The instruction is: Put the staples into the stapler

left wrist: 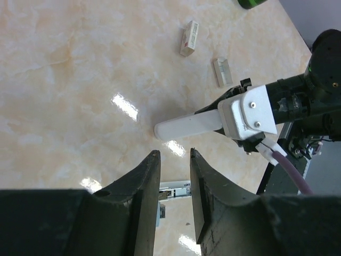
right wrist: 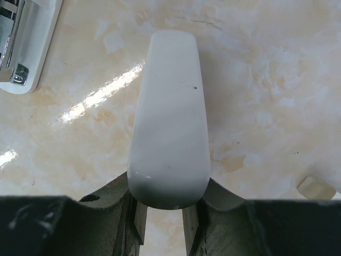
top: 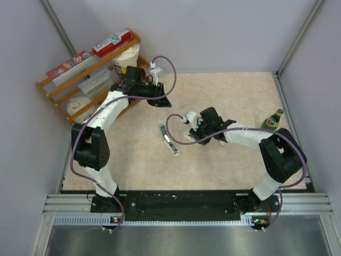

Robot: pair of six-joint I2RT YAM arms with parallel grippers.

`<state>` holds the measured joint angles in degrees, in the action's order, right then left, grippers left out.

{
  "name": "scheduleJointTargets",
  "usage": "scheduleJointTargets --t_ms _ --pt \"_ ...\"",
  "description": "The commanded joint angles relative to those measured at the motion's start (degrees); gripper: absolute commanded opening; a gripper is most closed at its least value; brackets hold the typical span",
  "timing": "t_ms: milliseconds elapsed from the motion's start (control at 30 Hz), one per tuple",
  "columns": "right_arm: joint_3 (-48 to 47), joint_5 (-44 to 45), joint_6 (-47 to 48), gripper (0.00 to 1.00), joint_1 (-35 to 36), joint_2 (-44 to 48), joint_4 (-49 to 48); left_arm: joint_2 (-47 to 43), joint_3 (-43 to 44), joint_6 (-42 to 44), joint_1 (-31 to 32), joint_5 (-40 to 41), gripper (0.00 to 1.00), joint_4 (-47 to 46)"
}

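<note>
Staples in two small packets; one open stapler; one bottle.

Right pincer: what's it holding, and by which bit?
A long white piece, pinched at one end between the right pincer's fingers. The left pincer holds nothing.

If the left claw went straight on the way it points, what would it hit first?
Probably the white piece held in the right claw, lying just beyond the tips of the left claw. Depth is unclear, so it might reach the table first.
</note>
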<state>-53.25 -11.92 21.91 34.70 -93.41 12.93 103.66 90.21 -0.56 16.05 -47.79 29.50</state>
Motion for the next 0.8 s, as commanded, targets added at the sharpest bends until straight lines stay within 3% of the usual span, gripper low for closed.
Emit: scheduleJointTargets --t_ms 0,300,767 --pt "0.34 0.23 -0.03 0.28 -0.42 2.35 -1.59 -4.78 1.64 4.94 -1.11 -1.6 0.34 4.34" --pt "1.31 -1.0 0.76 0.31 -0.86 4.63 -1.59 -9.17 -3.02 7.58 -5.24 -0.56 0.37 5.66" --pt "2.28 -0.38 2.35 0.35 -1.04 6.31 -1.59 -12.42 -5.75 14.44 -5.51 2.88 0.41 10.76"
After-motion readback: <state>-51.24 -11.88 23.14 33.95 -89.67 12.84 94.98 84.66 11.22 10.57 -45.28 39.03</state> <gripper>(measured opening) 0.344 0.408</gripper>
